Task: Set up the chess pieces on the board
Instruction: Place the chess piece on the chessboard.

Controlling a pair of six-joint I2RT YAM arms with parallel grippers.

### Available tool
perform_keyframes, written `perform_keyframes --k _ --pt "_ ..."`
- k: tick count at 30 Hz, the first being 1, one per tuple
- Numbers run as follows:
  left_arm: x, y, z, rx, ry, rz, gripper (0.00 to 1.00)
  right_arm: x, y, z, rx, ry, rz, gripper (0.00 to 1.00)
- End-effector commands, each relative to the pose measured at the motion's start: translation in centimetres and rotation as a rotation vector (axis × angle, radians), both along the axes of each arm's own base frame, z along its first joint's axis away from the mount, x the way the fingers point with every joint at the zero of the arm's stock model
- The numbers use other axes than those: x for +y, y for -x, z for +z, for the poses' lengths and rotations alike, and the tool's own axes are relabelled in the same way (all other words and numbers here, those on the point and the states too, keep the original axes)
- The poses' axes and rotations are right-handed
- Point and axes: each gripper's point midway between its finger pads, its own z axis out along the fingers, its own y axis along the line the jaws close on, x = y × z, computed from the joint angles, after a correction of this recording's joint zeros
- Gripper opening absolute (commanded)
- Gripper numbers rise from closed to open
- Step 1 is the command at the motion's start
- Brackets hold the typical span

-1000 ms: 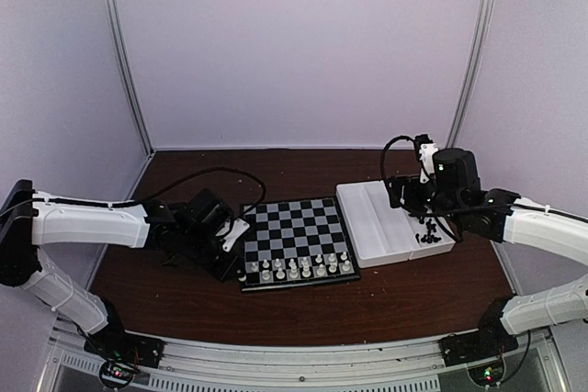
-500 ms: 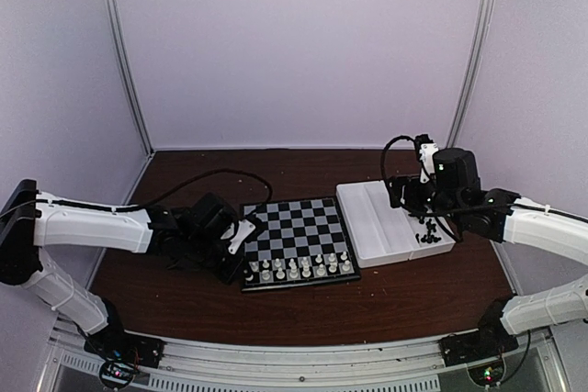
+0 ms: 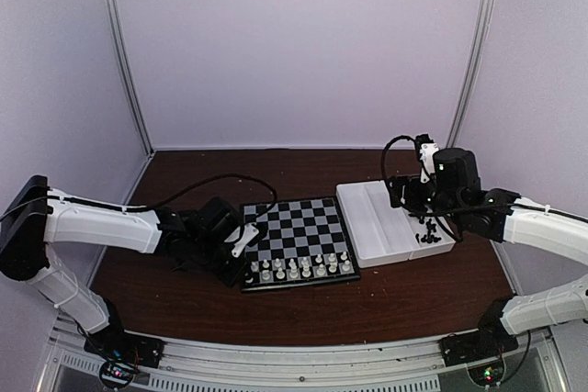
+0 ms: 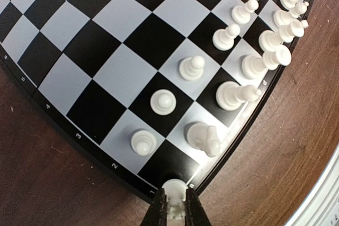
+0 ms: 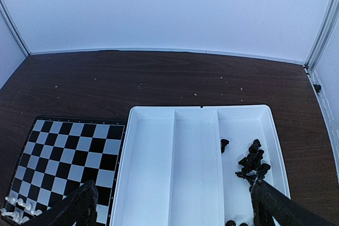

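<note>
Chess pieces (image 4: 191,68) look like tiny, light, slick plastic, so grab at the waist. Left fingers (image 4: 160,213) pinch a white piece (image 4: 173,189); right fingers (image 5: 79,207) are spread.

The board (image 3: 296,242) lies flat, with black and pale squares. White pieces (image 3: 299,269) stand in two rows along its 6 o'clock edge. One corner piece (image 4: 174,188) sits at 7 o'clock. Black pieces (image 3: 428,229) lie heaped at 3 o'clock, off the board.
</note>
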Motion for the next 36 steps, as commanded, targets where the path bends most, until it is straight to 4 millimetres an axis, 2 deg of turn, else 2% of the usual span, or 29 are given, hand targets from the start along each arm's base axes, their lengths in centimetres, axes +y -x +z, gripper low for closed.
perform_keyframes --k 1,29,36 --pt "-1.58 -1.02 1.14 -0.047 0.042 -0.017 0.07 -0.57 0.07 -0.18 0.0 0.001 -0.016 1.0" --pt "-1.99 -1.62 0.56 -0.069 0.039 -0.012 0.09 -0.92 0.23 0.05 -0.001 -0.002 -0.02 1.0" --pt "-2.02 -1.48 0.52 -0.063 0.038 -0.016 0.16 -0.93 0.23 0.01 0.001 -0.004 -0.02 1.0"
